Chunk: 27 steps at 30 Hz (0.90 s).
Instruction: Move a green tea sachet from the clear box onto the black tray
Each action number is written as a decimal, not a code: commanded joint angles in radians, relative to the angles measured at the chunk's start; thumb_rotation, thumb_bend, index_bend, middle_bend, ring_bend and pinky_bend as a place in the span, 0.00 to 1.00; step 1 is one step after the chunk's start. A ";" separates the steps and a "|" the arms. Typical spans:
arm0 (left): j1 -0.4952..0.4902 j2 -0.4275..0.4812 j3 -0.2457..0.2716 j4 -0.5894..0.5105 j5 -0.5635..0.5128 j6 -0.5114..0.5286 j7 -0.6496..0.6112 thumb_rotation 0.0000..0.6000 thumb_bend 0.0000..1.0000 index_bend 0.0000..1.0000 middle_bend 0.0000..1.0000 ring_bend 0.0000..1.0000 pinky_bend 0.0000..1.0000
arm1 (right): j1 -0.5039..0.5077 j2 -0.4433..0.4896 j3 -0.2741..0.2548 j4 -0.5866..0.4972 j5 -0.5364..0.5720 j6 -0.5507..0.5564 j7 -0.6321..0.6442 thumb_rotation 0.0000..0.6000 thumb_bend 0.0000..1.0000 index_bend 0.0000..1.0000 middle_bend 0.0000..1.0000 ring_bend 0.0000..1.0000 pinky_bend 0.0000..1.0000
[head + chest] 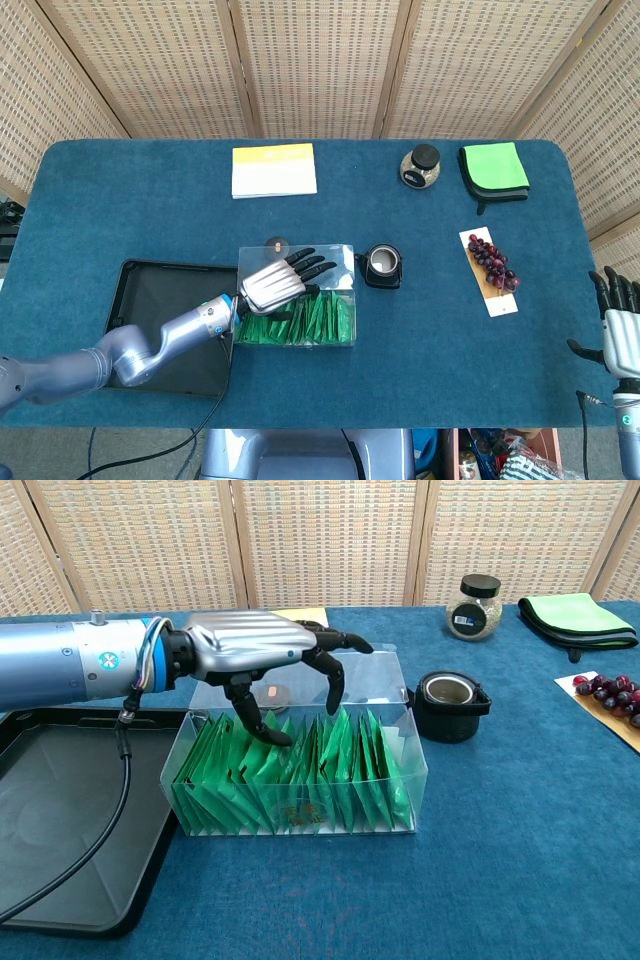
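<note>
A clear box (pixel 346 295) (pixel 400 730) near the table's middle holds several upright green tea sachets (pixel 315 318) (pixel 330 770). The black tray (pixel 150 300) (pixel 50 830) lies just left of it and has nothing on it. My left hand (pixel 275 284) (pixel 262 653) hovers over the box's left half, fingers spread and curved downward, with the thumb tip (pixel 280 738) reaching the tops of the sachets. It holds nothing. My right hand (pixel 620 325) hovers at the table's far right edge, fingers extended and apart.
A black cup (pixel 382 265) (pixel 449 704) stands right of the box. Farther back are a yellow-white pad (pixel 273 169), a glass jar (pixel 421 167) (pixel 475 607) and a green cloth (pixel 494 167) (pixel 575 615). Grapes on a board (pixel 491 268) (pixel 610 700) lie at right.
</note>
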 commanded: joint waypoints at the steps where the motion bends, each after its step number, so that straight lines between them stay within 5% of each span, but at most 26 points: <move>1: -0.002 -0.007 0.003 0.007 -0.003 -0.003 0.003 1.00 0.28 0.41 0.00 0.00 0.00 | 0.001 0.000 0.000 0.001 0.001 -0.002 0.000 1.00 0.00 0.00 0.00 0.00 0.00; 14: -0.004 -0.036 0.020 0.040 -0.008 -0.002 0.002 1.00 0.42 0.46 0.00 0.00 0.00 | 0.004 -0.003 -0.001 0.004 0.004 -0.009 -0.003 1.00 0.00 0.00 0.00 0.00 0.00; 27: -0.002 -0.047 0.027 0.044 -0.013 0.005 0.021 1.00 0.45 0.59 0.00 0.00 0.00 | 0.002 0.000 -0.001 0.002 0.001 -0.005 0.003 1.00 0.00 0.00 0.00 0.00 0.00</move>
